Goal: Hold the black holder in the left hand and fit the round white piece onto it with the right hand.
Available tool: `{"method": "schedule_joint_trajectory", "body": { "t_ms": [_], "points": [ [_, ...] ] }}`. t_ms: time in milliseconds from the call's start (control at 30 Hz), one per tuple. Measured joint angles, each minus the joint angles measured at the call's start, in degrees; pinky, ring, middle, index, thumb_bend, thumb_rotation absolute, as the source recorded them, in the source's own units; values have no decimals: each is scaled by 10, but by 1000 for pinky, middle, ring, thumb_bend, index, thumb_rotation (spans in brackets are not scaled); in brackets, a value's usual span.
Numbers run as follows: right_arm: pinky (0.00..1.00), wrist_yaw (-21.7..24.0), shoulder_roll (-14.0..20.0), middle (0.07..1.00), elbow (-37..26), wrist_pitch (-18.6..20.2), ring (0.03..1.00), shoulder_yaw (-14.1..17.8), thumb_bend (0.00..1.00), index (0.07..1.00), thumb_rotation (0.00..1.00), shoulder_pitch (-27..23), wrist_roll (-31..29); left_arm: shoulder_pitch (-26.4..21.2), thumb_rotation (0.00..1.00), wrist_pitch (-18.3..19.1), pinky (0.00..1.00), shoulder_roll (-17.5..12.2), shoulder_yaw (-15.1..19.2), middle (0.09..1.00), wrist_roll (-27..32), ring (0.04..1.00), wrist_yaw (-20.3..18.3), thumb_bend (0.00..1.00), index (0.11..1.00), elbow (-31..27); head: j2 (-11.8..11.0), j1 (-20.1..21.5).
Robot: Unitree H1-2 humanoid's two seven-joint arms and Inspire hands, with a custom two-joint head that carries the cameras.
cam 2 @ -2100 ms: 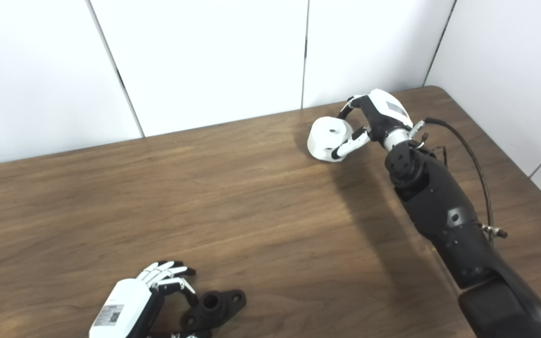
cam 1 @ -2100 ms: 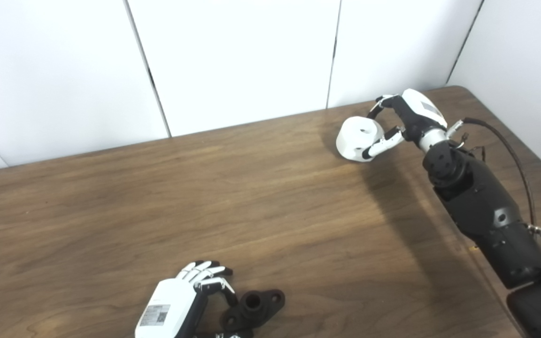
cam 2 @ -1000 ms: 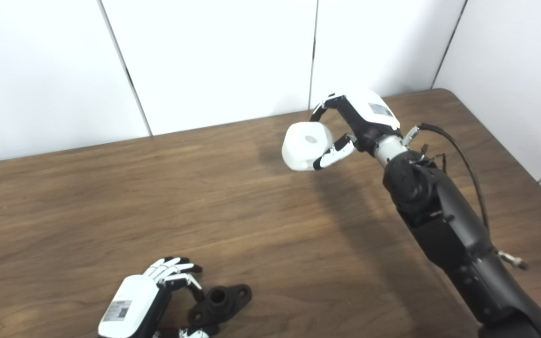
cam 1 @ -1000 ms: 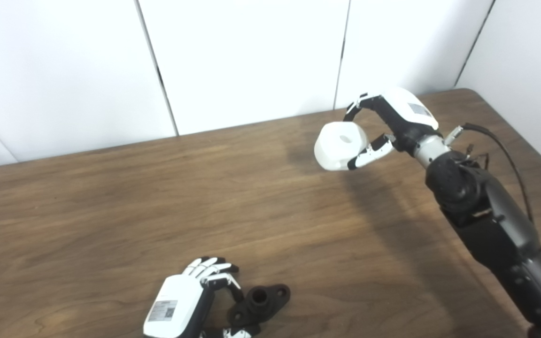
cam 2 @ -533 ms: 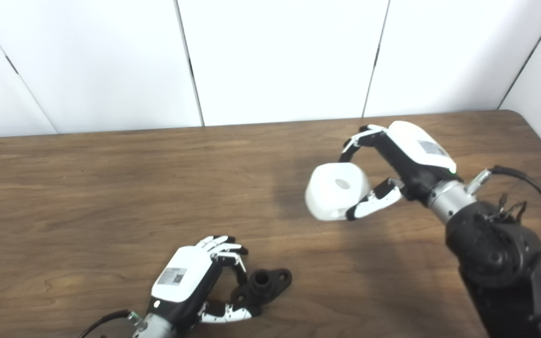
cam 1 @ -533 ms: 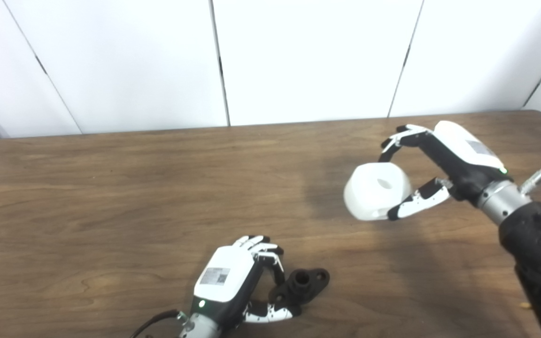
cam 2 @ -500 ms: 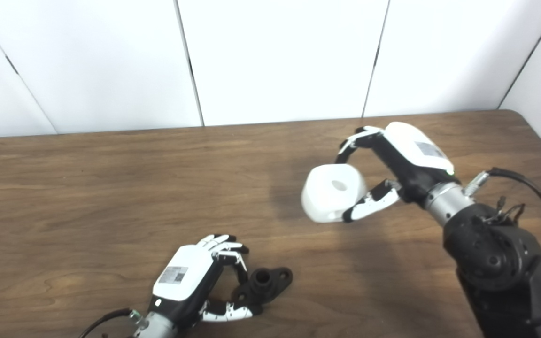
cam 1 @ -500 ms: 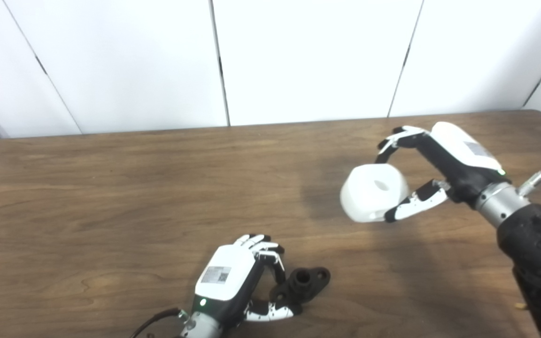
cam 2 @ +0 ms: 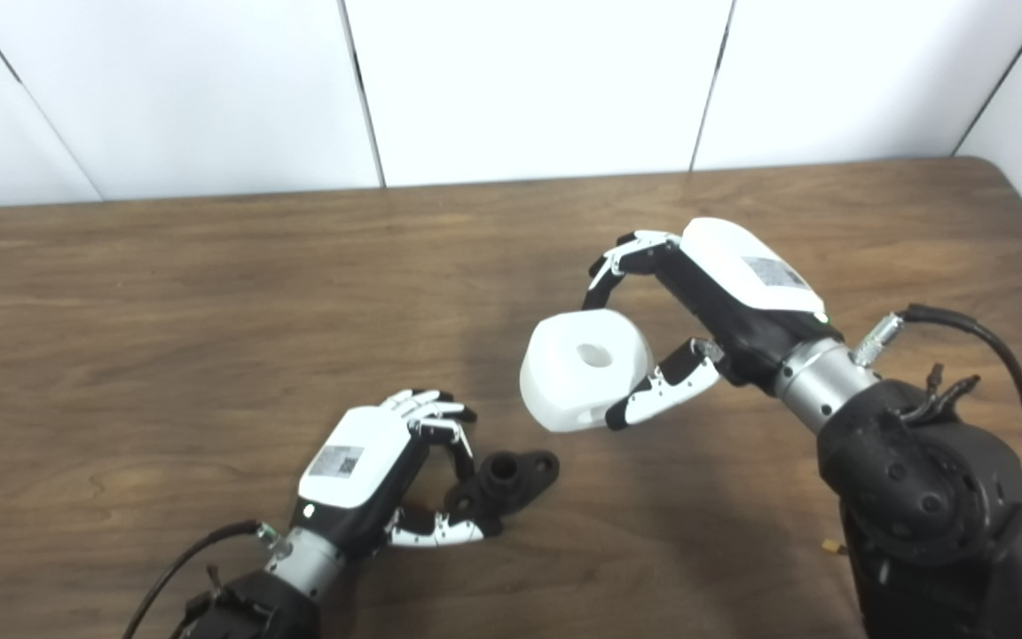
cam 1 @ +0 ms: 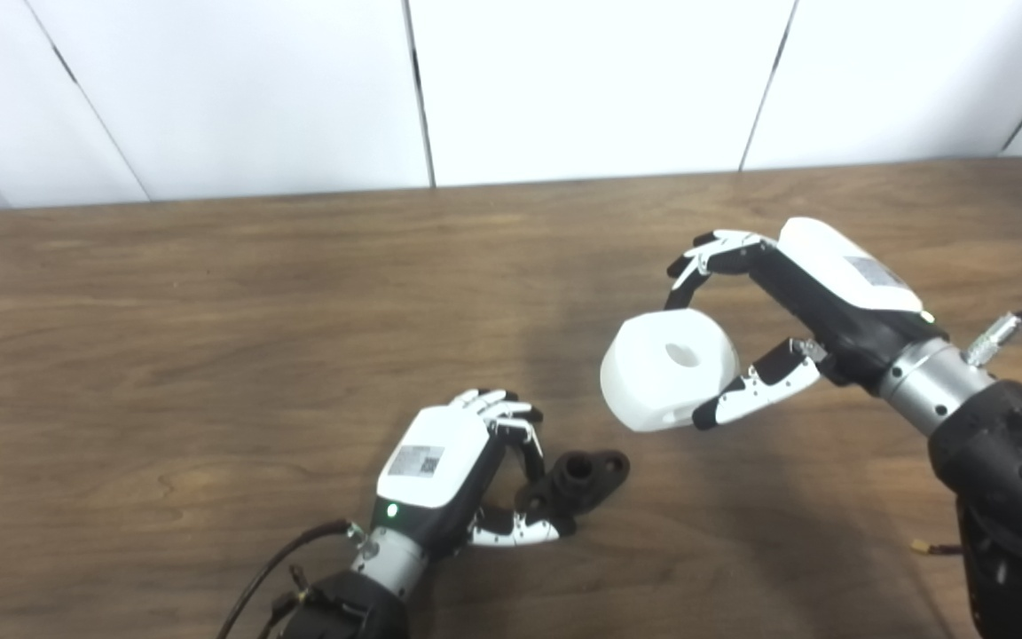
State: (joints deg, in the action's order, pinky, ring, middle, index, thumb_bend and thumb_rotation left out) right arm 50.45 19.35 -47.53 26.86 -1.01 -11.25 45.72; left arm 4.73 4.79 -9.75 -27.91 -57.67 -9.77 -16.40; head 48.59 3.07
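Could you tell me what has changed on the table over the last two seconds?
The right hand lifted the round white plastic piece off the brown wooden table and carried it toward the black flanged holder. The left hand stays at the holder, fingers around its end. The camera also shifted.

A lab: bare wooden table (cam 1: 209, 293) against white panel walls (cam 1: 582, 80)

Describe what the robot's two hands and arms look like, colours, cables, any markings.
Both the left hand and right hand have white back shells with small printed labels, black palms, and white-and-black fingers. Silver wrist collars join black arms. A green light glows near the left wrist; black cables trail from both forearms.
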Motion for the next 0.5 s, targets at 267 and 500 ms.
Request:
{"method": "schedule_joint_trajectory", "body": {
  "t_ms": [267, 500],
  "points": [
    [857, 7, -16, 770, 0, 0, 902, -15, 521, 484, 132, 5, 0, -1, 52, 2, 874, 0, 1, 797, -1, 859, -9, 521, 488, -3, 18, 4],
    [809, 7, -23, 762, 1, 0, 891, -31, 522, 484, 131, 4, -3, -2, 51, 11, 880, 1, 0, 798, -12, 861, -25, 521, 487, -15, 33, 12]
  ]
}}
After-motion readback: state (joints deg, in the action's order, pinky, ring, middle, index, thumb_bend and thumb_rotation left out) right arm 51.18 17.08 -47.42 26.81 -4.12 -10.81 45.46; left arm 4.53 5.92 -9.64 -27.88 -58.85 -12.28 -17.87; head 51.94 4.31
